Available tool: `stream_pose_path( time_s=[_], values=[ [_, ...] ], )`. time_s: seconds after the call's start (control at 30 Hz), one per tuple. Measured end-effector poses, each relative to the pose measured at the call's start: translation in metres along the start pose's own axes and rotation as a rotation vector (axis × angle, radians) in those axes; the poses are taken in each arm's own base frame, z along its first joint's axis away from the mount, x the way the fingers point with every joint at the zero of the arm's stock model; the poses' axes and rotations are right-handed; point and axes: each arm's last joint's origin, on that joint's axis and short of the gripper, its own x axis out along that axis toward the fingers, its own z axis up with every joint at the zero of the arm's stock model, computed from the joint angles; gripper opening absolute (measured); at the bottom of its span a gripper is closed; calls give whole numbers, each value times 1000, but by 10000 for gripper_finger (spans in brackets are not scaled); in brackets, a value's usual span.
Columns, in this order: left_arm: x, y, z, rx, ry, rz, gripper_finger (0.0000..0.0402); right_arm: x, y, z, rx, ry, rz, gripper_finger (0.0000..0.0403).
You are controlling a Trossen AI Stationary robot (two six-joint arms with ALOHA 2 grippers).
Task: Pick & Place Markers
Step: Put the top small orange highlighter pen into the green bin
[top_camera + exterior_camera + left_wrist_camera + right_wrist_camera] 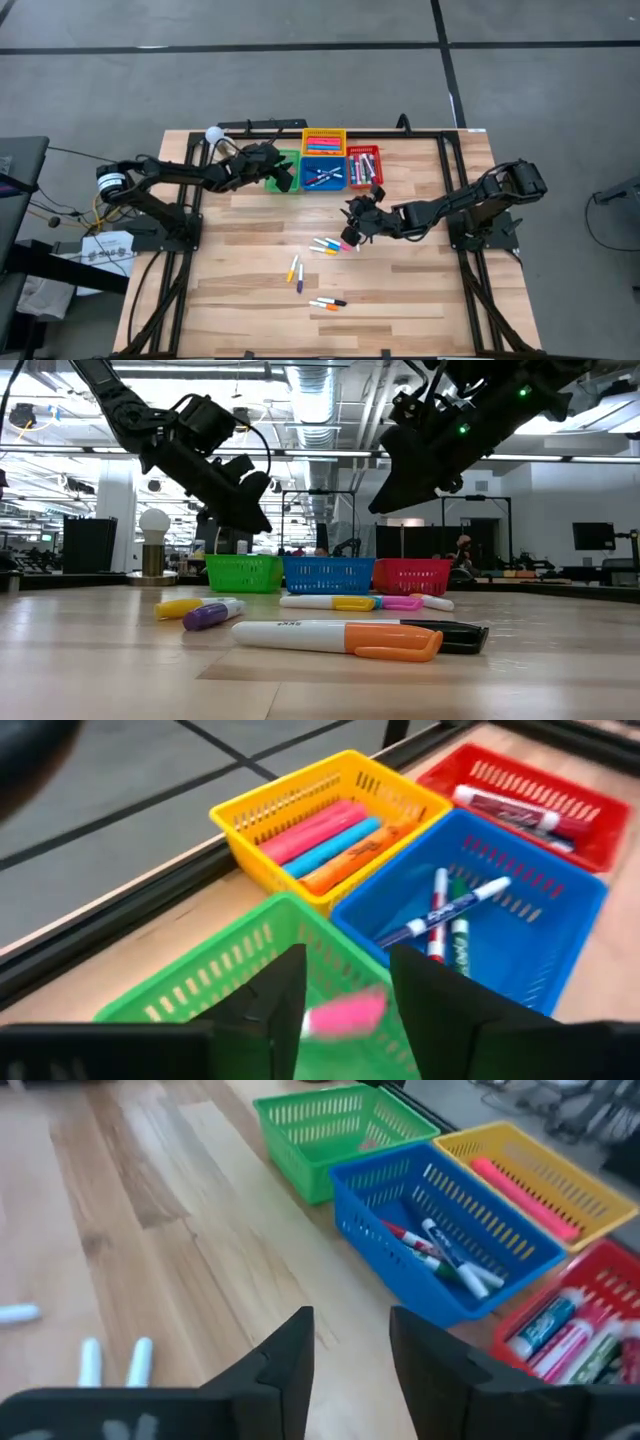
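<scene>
My left gripper point(284, 176) point(345, 985) hangs open over the green basket point(286, 160) point(205, 978). A blurred pink marker point(344, 1015) shows in the gap just beyond its fingertips, inside that basket. My right gripper point(353, 228) point(350, 1345) is open above bare wood, with nothing between its fingers, just right of a cluster of markers point(330, 245). More markers lie flat on the table nearer the front: a yellow and a purple one point(296, 272) point(212, 614), and an orange-capped one beside a black one point(328, 302) point(340, 638).
Several small baskets stand together at the table's far middle: yellow point(323, 138) with highlighters, blue point(323, 176) with pens, red point(363, 165) with markers, next to the green one. A lamp with a white globe point(153, 525) stands at the far left. Bare wood lies around the loose markers.
</scene>
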Motion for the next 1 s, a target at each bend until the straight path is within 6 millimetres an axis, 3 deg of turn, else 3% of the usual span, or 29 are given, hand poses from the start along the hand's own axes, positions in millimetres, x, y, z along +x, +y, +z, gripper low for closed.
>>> stream_pose_path(
  time_s=[0.2,0.33,0.57,0.73,0.87,1.0],
  values=[
    [-19,-12,8,22,-8,-81,167,0,-2,-9,107,97,16,136],
    [-51,-37,5,76,-15,-226,168,-5,-2,-20,197,181,-22,127],
    [-128,-95,-47,75,-182,-633,168,-16,10,-28,290,189,-25,106],
    [-173,-115,-83,10,-318,-791,168,-14,13,-34,391,210,-50,99],
    [-190,-127,-100,42,-356,-774,168,-2,15,-41,405,270,-104,98],
    [-189,-136,-105,73,-369,-734,168,16,19,-40,419,342,-124,98]
  ],
)
